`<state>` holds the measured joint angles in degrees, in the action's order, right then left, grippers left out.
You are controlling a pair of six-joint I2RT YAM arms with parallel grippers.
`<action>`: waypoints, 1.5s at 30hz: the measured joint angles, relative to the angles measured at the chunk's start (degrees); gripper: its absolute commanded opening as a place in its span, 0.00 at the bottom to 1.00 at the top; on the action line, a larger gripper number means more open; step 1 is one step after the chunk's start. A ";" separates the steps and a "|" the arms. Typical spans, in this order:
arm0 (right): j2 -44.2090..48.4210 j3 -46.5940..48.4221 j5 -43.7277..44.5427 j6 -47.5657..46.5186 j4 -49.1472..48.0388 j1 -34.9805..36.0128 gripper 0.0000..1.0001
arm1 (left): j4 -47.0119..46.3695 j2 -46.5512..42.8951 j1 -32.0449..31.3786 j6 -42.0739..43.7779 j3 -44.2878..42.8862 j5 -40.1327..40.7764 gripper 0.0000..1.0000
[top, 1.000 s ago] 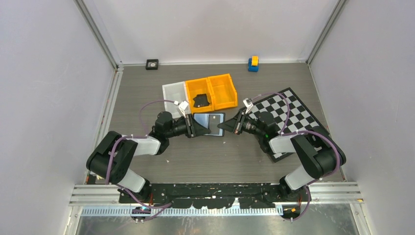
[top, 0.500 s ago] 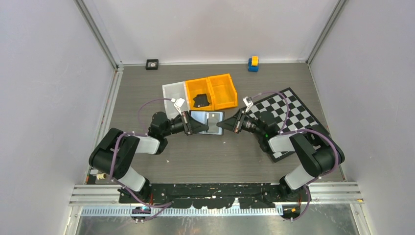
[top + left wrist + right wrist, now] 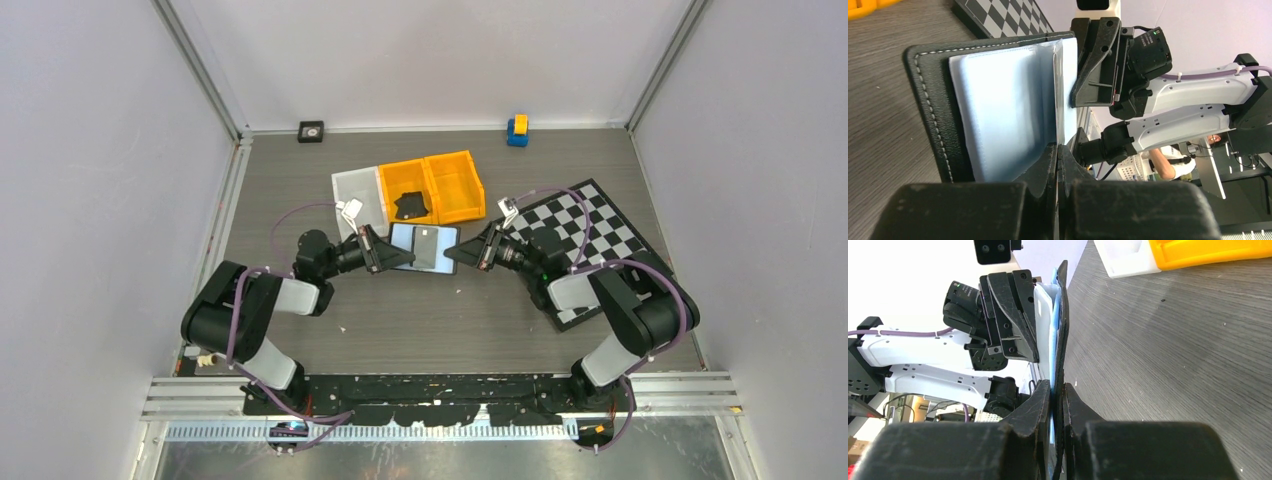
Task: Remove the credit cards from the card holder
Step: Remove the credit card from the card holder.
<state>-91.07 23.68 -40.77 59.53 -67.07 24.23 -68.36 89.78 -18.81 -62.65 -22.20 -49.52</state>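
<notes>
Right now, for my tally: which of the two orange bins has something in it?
The left orange bin, beside the white tray, holds a black item; the right bin looks bare.

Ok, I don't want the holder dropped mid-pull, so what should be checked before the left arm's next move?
1. Hold of the right gripper on the card holder: ok, clamped on its black edge.
2. The left gripper shut on the pale inner leaf: ok.
3. A card inside that pinch: cannot tell; nothing dark shows there.
4. Grippers apart from each other: ok, the holder lies between them.
5. Way to the yellow bins unblocked: ok.
</notes>
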 measured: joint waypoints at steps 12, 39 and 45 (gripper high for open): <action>-1.88 0.00 -0.52 2.38 -3.34 -0.24 0.30 | -5.25 4.55 0.17 -2.82 -0.13 -1.16 0.00; -3.43 0.55 -1.40 2.95 -3.63 1.22 0.00 | -9.81 8.20 -3.13 -5.97 -2.25 -2.19 0.16; -3.41 0.55 -1.95 3.37 -3.91 1.49 0.00 | -9.81 6.62 -2.49 -6.01 -1.33 -2.62 0.15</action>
<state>-94.48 24.23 -42.72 62.89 -70.98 25.71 -78.17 96.40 -21.30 -68.66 -23.53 -52.14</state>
